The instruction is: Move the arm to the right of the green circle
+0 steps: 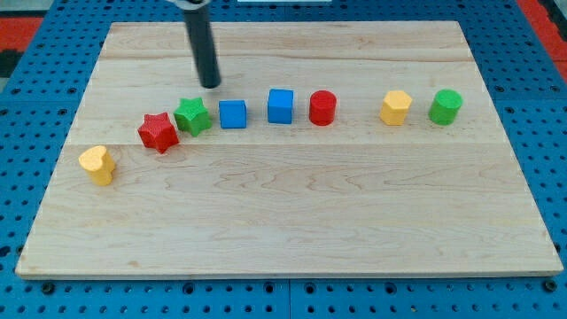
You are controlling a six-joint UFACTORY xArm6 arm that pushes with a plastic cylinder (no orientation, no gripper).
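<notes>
No claw is fitted, so no wide, narrow or holding state can be told: the arm ends in a dark rod, and my tip (211, 86) is set on the table (292, 221) toward the view's upper left. It is found just above the green star (191, 116) and the nearer blue cube (233, 114), touching neither. The red star (158, 132) is pressed against the green star's left side. A yellow heart-like block (97, 165) is seen further left. Rightward, a second blue cube (281, 105), a red cylinder (322, 108) and a yellow hexagonal block (396, 107) are lined up. The green circle (446, 106) is placed last, well apart from my tip
</notes>
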